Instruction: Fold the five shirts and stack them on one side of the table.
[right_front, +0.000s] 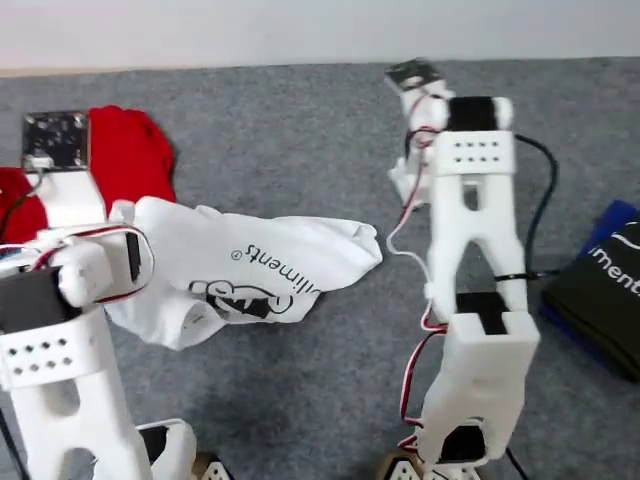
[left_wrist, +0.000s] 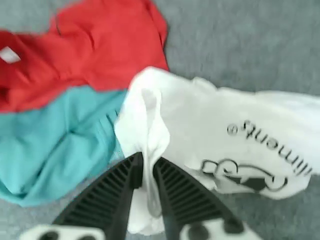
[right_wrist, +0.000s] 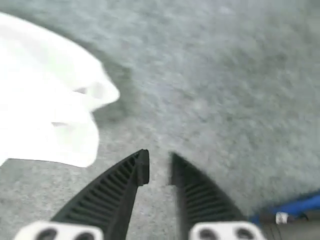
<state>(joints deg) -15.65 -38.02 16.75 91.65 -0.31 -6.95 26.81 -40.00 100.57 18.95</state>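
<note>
A white shirt (right_front: 260, 265) with black print lies crumpled left of the table's middle. My left gripper (left_wrist: 146, 172) is shut on a bunched fold at the white shirt's (left_wrist: 210, 135) near-left edge. Beside that fold lie a red shirt (left_wrist: 95, 45) and a teal shirt (left_wrist: 60, 145). The red shirt (right_front: 130, 150) sits at the far left in the high view. My right gripper (right_wrist: 159, 167) hovers over bare grey carpet just right of the white shirt's (right_wrist: 45, 115) edge, its jaws a narrow gap apart with nothing between them.
A folded black shirt (right_front: 600, 290) rests on a blue one (right_front: 615, 220) at the right edge. Grey carpet (right_front: 300, 130) covers the table. The right arm (right_front: 475, 250) stretches over the centre right.
</note>
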